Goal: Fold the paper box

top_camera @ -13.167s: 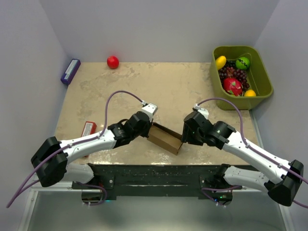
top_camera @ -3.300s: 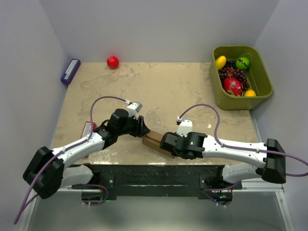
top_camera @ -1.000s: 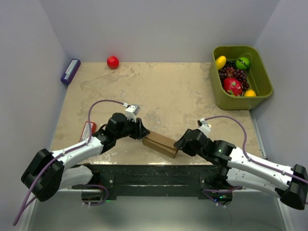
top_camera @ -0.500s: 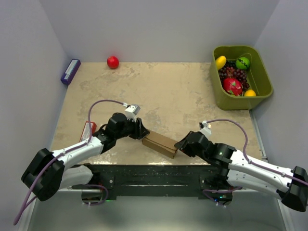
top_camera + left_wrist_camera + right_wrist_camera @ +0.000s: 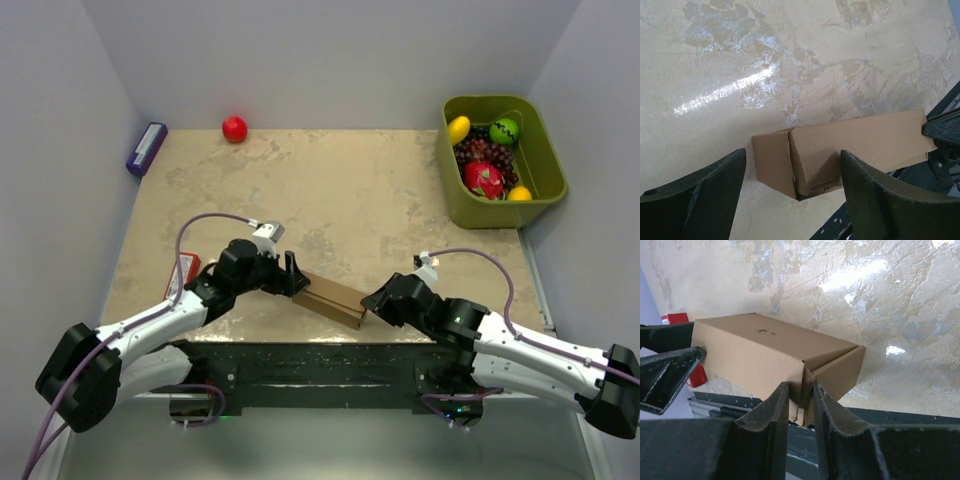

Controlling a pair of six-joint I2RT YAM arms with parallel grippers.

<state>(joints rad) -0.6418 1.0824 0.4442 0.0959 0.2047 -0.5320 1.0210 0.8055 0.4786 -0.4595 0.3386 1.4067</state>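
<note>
The paper box (image 5: 333,298) is a small brown cardboard box lying near the table's front edge between both arms. My left gripper (image 5: 298,278) stands open at its left end. In the left wrist view the box (image 5: 850,145) lies ahead of and between the wide-apart fingers (image 5: 700,200), and the left gripper (image 5: 792,197) touches nothing. My right gripper (image 5: 372,305) is at the box's right end. The right wrist view shows the right gripper (image 5: 801,402) shut on the near corner edge of the box (image 5: 760,347), where a side flap meets the front wall.
A flat red box (image 5: 186,270) lies left of the left arm. A purple box (image 5: 146,148) and a red ball (image 5: 234,128) sit at the back left. A green bin (image 5: 548,150) of fruit stands at the back right. The black front rail (image 5: 330,360) runs just below the box.
My left gripper has opened wide and let go of the box's left end, drawing back slightly. My right gripper has closed further on the box's right corner. The box stays put.
</note>
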